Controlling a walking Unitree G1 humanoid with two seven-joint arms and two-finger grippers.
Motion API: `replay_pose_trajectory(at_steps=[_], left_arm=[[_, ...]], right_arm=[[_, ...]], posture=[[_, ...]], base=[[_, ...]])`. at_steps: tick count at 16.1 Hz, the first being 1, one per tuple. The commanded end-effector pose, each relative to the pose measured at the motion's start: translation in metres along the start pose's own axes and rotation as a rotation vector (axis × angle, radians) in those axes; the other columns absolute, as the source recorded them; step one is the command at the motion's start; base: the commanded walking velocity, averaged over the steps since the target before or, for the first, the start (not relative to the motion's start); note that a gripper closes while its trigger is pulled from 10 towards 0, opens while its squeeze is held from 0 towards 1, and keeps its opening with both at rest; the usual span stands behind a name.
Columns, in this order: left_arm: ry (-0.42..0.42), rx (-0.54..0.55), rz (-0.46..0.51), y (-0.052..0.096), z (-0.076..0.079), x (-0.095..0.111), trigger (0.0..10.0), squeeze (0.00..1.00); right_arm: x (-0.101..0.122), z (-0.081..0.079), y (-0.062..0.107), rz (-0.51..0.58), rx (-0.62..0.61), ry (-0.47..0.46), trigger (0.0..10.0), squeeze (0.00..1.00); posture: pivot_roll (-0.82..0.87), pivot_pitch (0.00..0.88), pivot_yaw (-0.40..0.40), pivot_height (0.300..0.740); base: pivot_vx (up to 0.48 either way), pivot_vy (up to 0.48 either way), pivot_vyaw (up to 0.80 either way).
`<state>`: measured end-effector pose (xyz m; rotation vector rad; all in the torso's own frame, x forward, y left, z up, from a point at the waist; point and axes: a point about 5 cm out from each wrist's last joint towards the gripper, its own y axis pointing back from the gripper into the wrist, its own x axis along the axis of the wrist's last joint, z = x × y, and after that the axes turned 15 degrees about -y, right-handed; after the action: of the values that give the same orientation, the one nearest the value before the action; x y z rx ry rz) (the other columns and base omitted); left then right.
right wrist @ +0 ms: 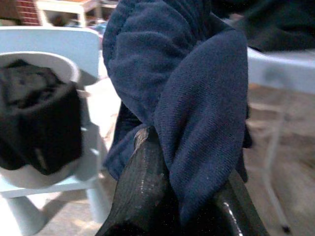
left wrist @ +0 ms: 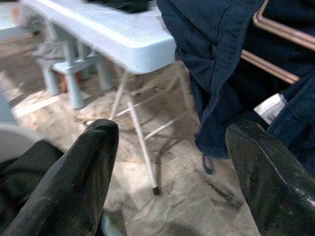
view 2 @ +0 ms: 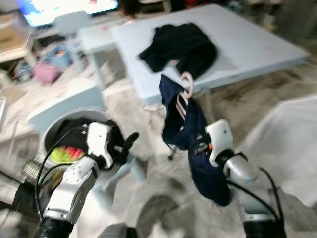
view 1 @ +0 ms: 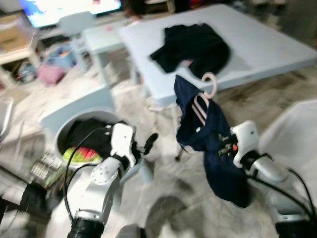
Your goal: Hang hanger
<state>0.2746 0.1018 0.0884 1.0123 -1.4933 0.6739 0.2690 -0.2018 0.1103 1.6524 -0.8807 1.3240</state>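
A pink hanger [view 1: 207,92] with a dark navy garment [view 1: 218,158] draped on it hangs in the air in front of the pale blue table [view 1: 267,49]. My right gripper [view 1: 224,145] is shut on the navy garment, whose cloth [right wrist: 197,113] bulges over the fingers [right wrist: 142,191] in the right wrist view. My left gripper [view 1: 148,143] is open, held up left of the garment with nothing between its fingers [left wrist: 74,187]; the hanger's bars [left wrist: 275,49] lie ahead of it. A black garment [view 1: 193,45] lies on the table.
A round white laundry basket [view 1: 63,130] with dark and bright clothes stands on a pale blue chair at left. A small pale blue stool [view 1: 74,29] and a pink item [view 1: 49,74] sit behind it. A white cloth-covered object [view 1: 297,134] is at right.
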Motion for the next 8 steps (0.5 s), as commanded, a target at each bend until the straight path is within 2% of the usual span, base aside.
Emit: replay_pose_trajectory(at_steps=[1,3,4,6,8], left_arm=[[-0.008,0.008,-0.02,0.005,-0.008,-0.006,10.0,0.0],[-0.019,-0.009,-0.021,0.005,-0.006,-0.006,10.0,0.0],[-0.021,-0.011,-0.022,0.005,-0.006,-0.006,10.0,0.0],[-0.038,-0.003,-0.027,0.004,-0.007,-0.007,10.0,0.0],[-0.055,0.045,-0.03,0.004,-0.016,-0.007,10.0,0.0]], right_arm=[[0.015,-0.017,-0.005,0.04,0.126,-0.01,10.0,0.0],[0.017,-0.024,0.004,-0.013,0.255,-0.015,10.0,0.0],[0.018,-0.025,0.006,-0.02,0.274,-0.018,10.0,0.0],[0.023,-0.024,0.013,-0.034,0.332,-0.086,10.0,0.0],[0.027,-0.024,0.021,-0.073,0.392,-0.111,10.0,0.0]], posture=[[-0.1,0.016,0.055,0.74],[-0.1,0.017,0.058,0.74],[-0.1,0.017,0.058,0.74],[-0.11,0.019,0.059,0.74],[-0.11,0.021,0.059,0.74]], base=[[0.0,0.0,0.8],[0.0,0.0,0.62],[0.0,0.0,0.44],[0.0,0.0,0.0],[0.0,0.0,0.0]])
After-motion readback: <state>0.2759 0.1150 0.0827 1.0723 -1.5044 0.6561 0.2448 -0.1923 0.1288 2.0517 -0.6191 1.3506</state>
